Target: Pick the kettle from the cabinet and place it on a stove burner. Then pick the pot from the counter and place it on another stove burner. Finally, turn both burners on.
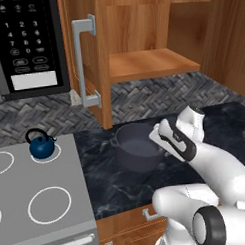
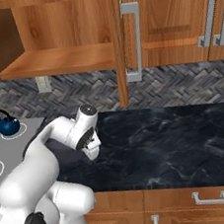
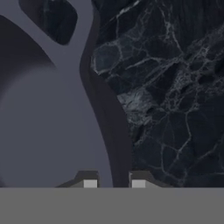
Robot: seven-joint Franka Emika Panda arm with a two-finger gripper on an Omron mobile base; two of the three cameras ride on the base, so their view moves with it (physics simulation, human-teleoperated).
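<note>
Pot (image 1: 137, 149) matt dark-grey metal; counter (image 2: 172, 141) glossy veined marble; cabinet (image 1: 142, 64) wood.

Pretty standard rendered kitchen, warm wood up top and a dark herringbone backsplash.

The backsplash (image 1: 158, 93) is grey herringbone tile running along the wall, with a small pale wall outlet (image 2: 43, 83) set into it. A black microwave (image 1: 21, 43) with a white-numbered keypad hangs at the upper left. On the right there's a row of closed wooden upper cupboards (image 2: 172, 22) with silver bar handles. Below the worktop, brown base drawers (image 2: 194, 201) carry the same silver pulls. Light is even and flat, soft shadows under the shelves.
</note>
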